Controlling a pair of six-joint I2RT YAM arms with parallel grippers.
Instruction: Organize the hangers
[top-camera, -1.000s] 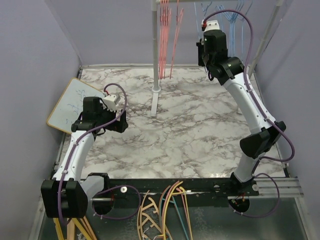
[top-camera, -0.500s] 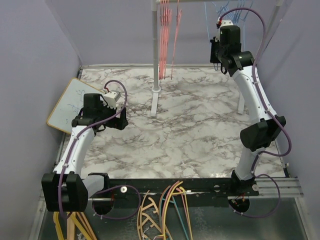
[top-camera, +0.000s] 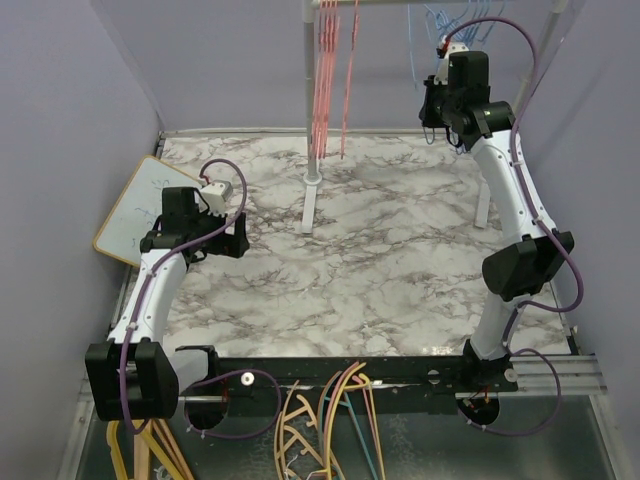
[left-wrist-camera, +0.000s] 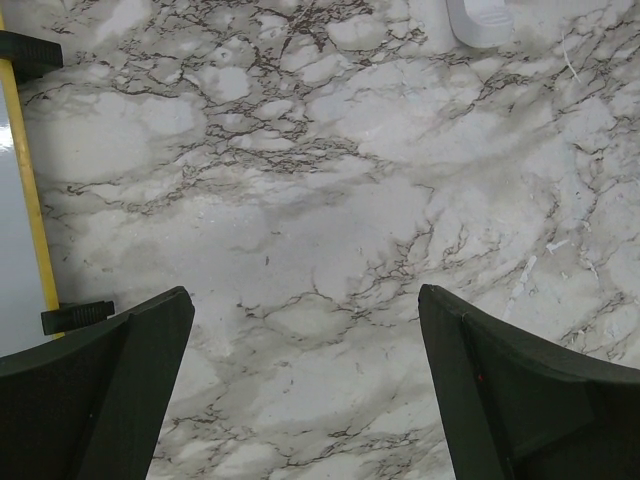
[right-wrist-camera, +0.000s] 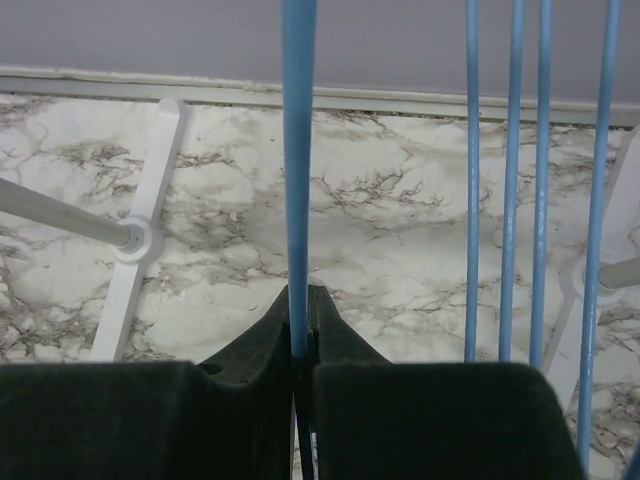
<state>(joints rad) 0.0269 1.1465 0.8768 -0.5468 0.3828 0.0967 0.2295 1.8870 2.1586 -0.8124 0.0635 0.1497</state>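
Note:
My right gripper (right-wrist-camera: 303, 300) is shut on the thin wire of a light blue hanger (right-wrist-camera: 298, 150), which runs straight up from between the jaws. Several more light blue hangers (right-wrist-camera: 505, 180) hang just to its right. In the top view the right arm is raised high at the back right, its wrist (top-camera: 455, 90) just below the blue hangers (top-camera: 440, 20) on the rail. Pinkish red hangers (top-camera: 330, 80) hang together near the rack's centre post. My left gripper (left-wrist-camera: 305, 300) is open over bare marble at the left, holding nothing.
The white rack post (top-camera: 311, 100) stands mid-table on a foot (top-camera: 310, 205), with another leg (top-camera: 483, 205) at the right. A yellow-framed whiteboard (top-camera: 140, 205) lies at the left edge. Thick yellow and orange hangers (top-camera: 330, 420) sit below the table's near edge.
The right arm has lowered and swung right towards the blue hangers on the rail, still gripping the blue hanger. The left arm has drifted slightly left.

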